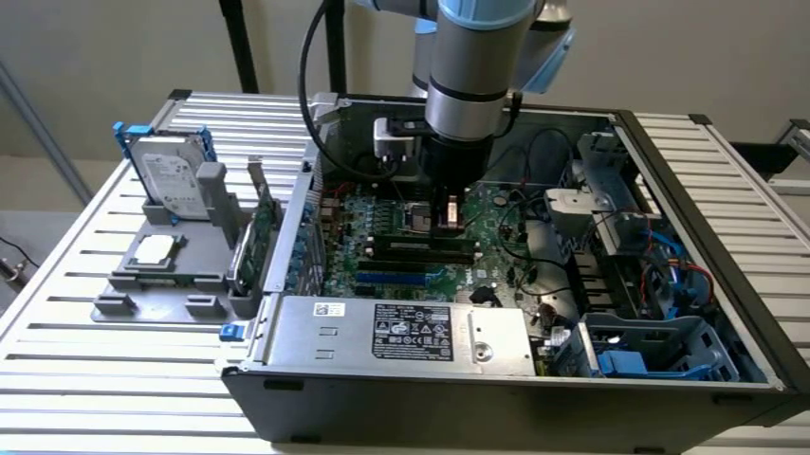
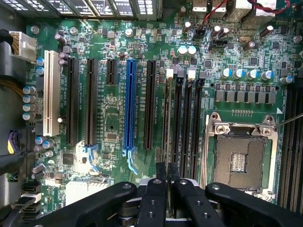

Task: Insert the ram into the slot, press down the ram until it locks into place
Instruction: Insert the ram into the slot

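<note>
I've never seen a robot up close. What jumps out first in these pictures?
First, the robot arm reaching down from above into an open computer case, its gripper low over the green motherboard. In the wrist view, one long blue slot stands out among black ones, with the empty processor socket further along the board. Outside the case, at the exterior view's left, a hard drive stands upright on a grey holder.

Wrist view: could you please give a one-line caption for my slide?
Gripper over the black memory slots, next to the empty CPU socket on the green motherboard.
</note>
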### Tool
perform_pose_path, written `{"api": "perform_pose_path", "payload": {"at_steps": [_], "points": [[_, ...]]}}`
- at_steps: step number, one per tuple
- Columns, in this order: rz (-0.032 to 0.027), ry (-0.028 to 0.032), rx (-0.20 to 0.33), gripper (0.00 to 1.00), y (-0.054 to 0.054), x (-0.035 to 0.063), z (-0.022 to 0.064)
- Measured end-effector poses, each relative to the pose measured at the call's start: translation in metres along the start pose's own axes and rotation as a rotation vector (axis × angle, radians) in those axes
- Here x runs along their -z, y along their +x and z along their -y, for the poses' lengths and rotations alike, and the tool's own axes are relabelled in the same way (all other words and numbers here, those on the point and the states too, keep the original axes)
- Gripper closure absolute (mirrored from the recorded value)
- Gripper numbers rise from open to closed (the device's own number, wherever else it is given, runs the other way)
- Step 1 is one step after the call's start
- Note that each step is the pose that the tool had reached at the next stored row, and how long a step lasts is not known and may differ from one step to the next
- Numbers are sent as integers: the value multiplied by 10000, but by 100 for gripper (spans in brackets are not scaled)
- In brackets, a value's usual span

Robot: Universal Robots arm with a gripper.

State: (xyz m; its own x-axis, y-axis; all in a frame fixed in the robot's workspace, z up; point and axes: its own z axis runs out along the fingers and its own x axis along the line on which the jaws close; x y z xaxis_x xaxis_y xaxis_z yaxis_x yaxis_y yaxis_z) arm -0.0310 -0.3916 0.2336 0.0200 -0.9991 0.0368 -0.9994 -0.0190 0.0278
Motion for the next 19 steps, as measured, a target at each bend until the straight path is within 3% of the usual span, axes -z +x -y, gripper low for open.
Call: {"api": "perform_pose_path", "payload": {"at_steps": [19], "points": [[1,21,-11,87,-1,-34,-1]]}}
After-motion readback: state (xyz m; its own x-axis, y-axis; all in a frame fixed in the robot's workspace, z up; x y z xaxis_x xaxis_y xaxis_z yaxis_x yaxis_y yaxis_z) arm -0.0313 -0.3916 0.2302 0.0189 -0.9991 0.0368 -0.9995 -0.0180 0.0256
